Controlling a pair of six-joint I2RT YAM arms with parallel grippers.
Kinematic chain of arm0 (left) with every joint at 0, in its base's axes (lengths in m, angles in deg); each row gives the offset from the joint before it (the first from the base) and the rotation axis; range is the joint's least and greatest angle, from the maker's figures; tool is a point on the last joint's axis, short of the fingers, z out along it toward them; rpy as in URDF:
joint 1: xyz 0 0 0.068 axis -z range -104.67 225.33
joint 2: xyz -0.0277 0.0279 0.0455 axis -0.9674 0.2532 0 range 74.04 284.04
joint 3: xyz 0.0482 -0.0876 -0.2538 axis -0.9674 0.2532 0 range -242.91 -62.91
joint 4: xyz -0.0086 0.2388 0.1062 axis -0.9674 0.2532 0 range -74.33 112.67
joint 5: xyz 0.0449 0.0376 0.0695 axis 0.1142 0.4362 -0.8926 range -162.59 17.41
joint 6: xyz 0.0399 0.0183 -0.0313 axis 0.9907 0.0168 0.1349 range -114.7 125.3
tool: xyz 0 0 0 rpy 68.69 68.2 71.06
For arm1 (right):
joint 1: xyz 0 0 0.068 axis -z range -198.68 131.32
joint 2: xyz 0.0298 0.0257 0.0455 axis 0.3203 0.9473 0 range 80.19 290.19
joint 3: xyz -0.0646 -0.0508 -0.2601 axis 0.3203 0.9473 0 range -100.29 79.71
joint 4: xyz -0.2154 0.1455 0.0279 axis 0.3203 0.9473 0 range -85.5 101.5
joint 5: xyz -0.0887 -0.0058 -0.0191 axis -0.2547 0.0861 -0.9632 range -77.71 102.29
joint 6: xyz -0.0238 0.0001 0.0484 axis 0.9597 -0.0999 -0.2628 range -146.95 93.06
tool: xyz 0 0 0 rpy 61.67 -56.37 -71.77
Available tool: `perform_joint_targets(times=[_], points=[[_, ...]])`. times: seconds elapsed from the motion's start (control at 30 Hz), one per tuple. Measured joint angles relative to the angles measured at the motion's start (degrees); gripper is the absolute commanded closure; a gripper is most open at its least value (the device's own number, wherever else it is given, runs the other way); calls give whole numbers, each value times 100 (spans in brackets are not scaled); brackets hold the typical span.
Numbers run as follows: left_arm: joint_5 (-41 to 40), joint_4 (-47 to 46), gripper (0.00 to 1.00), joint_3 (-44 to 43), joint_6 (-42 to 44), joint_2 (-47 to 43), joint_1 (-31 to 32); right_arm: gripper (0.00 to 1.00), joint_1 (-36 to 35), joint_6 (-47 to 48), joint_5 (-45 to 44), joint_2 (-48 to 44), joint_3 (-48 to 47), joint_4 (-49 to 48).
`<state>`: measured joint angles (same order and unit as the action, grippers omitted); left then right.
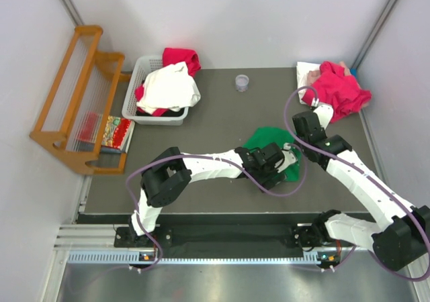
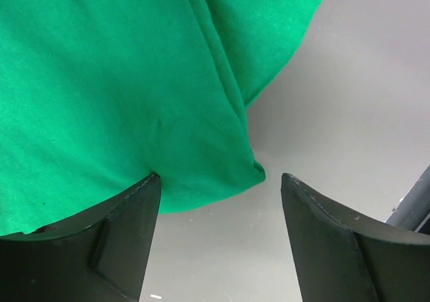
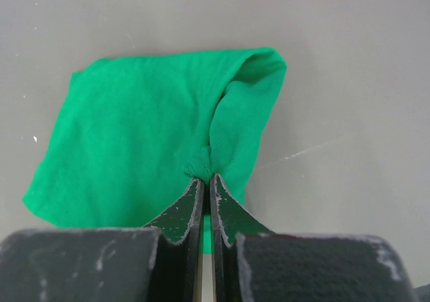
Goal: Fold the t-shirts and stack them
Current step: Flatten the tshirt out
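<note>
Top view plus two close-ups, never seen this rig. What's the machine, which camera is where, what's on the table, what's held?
Two robot arms are bolted at the near edge of the table, each ending in two fingers. The wide picture comes from a fixed camera above; the close-ups come from a camera on each wrist. On the table: a green t-shirt mid-table, a basket with a white shirt and a red shirt far left, a red heap far right, and a small cup. The right fingers are shut on a fold of the green t-shirt; the left fingers are open, with a shirt corner between them.

Bare table (image 1: pixel 215 114) lies open mid-left; basket (image 1: pixel 149 66), cup (image 1: pixel 242 82) and magenta-red pile (image 1: pixel 340 90) crowd the far edge.
</note>
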<state>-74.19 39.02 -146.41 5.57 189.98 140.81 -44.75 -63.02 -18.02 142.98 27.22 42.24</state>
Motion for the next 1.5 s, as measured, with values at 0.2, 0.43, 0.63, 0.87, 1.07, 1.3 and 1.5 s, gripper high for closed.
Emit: perform_joint_targets(times=[0.2,0.43,0.63,0.87,1.07,1.3,1.5], points=[[96,28,100,-17,-50,0,4,100,0,22,42,0,0,-15],[7,208,100,-125,-55,17,-61,100,7,35,68,-2,35,-129],[297,697,100,-688,24,-39,-1073,100,-2,48,188,-2,37,-229],[662,809,100,-1375,-15,-1034,-4262,100,-2,101,341,4,35,-297],[870,1375,100,-1141,155,-2356,-4699,100,-4,133,452,70,35,-444],[1729,2382,100,-1193,542,-2573,-4419,100,-4,212,450,39,7,-420],[1902,3165,100,-1543,728,-2780,-4459,100,-118,407,424,-664,-74,-297]])
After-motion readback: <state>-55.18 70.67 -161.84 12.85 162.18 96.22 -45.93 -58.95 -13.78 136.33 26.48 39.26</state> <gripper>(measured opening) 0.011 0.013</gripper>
